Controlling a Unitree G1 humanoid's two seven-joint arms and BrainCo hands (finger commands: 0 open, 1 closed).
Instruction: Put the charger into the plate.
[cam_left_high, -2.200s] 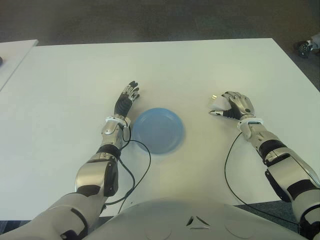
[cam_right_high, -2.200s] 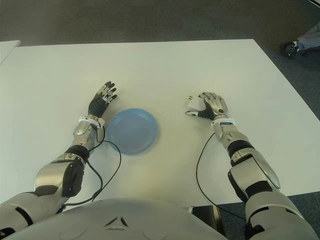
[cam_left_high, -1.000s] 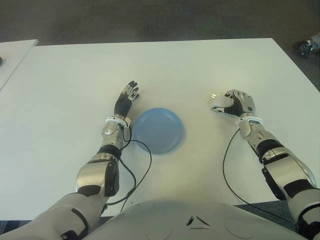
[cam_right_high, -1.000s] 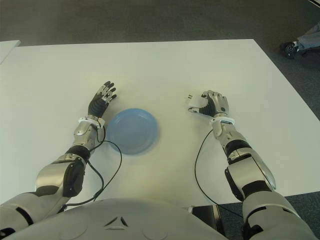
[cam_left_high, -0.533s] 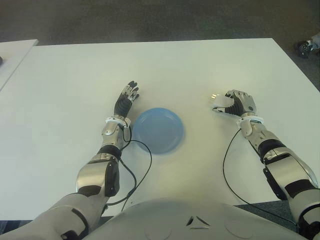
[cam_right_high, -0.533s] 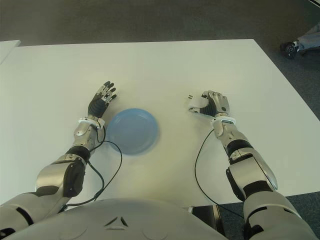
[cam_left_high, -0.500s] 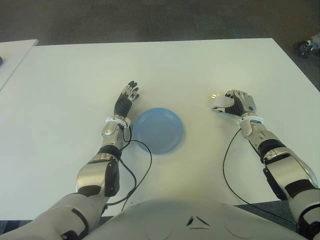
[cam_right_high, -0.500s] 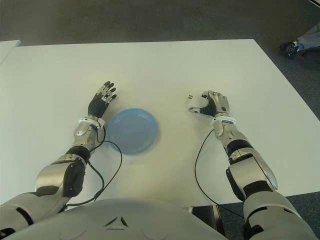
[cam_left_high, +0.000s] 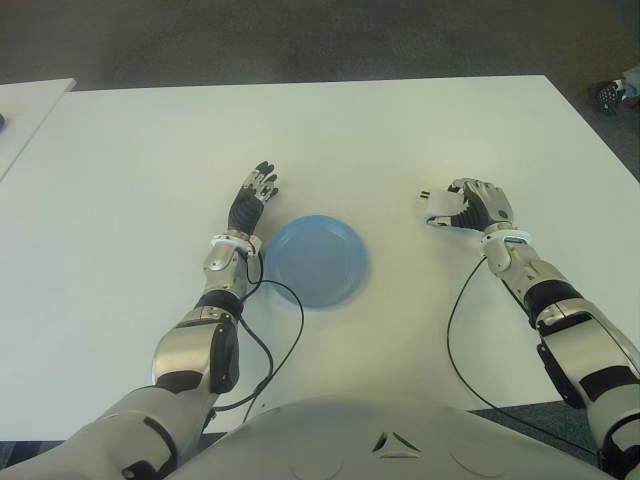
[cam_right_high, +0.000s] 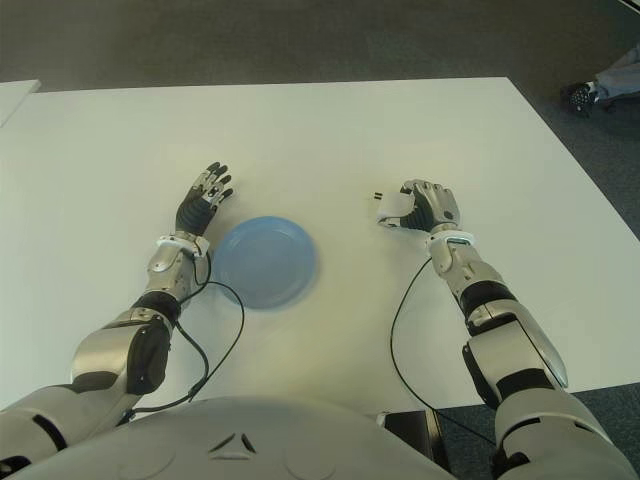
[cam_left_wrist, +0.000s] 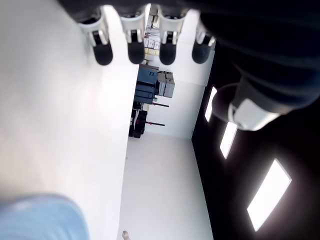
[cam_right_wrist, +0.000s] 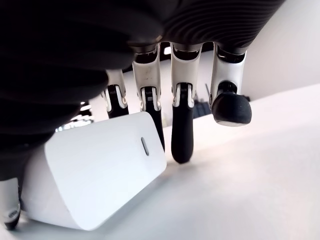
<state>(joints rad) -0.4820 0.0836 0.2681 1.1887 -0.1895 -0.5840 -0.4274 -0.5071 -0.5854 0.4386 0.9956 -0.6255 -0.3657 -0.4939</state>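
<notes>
Right hand (cam_left_high: 470, 205) seemingly grips charger (cam_left_high: 437, 201), plate (cam_left_high: 318, 260) well apart.

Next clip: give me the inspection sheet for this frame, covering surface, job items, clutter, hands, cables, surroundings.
Surface: white table, bare apart from the items below.
Job's things: white charger held in the right hand, prongs pointing away from the palm; blue plate holds nothing.
Clutter: nothing seen.
Hands: right hand closed on the charger, right of the plate; left hand open, fingers extended, just left of the plate.
Cables: black cable along the left arm beside the plate; another cable by the right arm.
Surroundings: dark floor; second table's edge at left.
</notes>
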